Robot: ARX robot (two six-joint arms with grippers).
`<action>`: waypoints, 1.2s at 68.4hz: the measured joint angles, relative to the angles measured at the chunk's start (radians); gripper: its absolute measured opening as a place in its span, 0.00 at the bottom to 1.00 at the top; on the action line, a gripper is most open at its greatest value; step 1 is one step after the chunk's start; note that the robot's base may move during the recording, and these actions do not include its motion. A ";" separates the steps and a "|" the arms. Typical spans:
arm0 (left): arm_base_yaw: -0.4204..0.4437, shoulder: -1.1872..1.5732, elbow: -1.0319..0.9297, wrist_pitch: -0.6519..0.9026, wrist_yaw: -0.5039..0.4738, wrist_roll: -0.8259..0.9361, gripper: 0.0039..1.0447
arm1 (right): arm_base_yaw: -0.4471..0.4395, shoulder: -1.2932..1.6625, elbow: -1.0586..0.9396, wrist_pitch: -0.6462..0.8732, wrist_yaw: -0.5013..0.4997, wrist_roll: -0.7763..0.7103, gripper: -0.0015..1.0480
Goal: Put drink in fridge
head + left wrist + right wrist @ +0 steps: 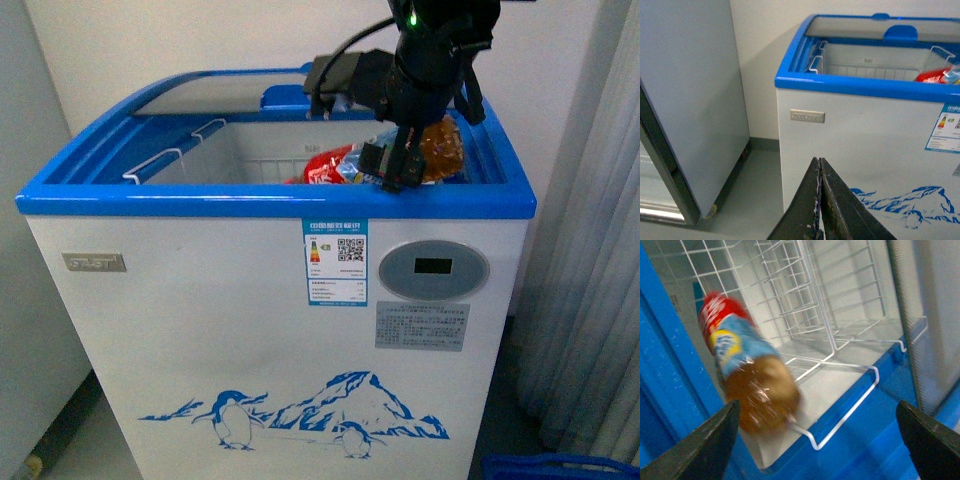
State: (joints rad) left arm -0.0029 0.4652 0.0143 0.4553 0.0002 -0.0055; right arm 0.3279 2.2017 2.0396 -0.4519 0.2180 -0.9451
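The white chest fridge (270, 330) with its blue top rim stands open in the front view, its curved glass lid (215, 92) slid back to the far side and the penguin-and-mountain graphic (300, 410) low on its near face. A grey oval display (435, 270) sits on the upper right of that face, beside an energy label (335, 262).

The right arm reaches over the fridge's right side, its gripper (395, 165) hanging just above the near rim. In the right wrist view the right gripper (815, 440) has its two dark fingertips (707, 445) spread wide apart, with nothing between them. The drink (747, 385), a bottle of brown liquid with a blue-and-yellow label and a red end, lies tilted inside the fridge beyond the fingers, next to a white wire basket (815, 305); it is blurred, so whether it rests on anything cannot be told. In the front view the drink (440, 150) shows partly behind the arm, in the right of the compartment.

The left gripper (820, 200) appears in the left wrist view with its dark fingers pressed together, low in front of the fridge's near left corner. A plain grey-white cabinet (695, 100) stands to the fridge's left.
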 joint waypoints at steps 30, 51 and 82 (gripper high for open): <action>0.000 -0.227 0.000 -0.216 0.000 0.001 0.02 | -0.300 -1.222 -0.943 -0.238 -0.213 0.865 0.89; 0.000 -0.352 0.000 -0.365 0.002 0.001 0.02 | -0.328 -1.901 -1.547 0.301 -0.216 0.930 0.39; 0.000 -0.459 0.000 -0.454 0.000 0.001 0.02 | -0.327 -2.047 -1.852 0.405 -0.219 0.934 0.03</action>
State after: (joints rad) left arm -0.0025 0.0063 0.0147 0.0013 0.0002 -0.0044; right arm 0.0006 0.1547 0.1879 -0.0471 -0.0013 -0.0113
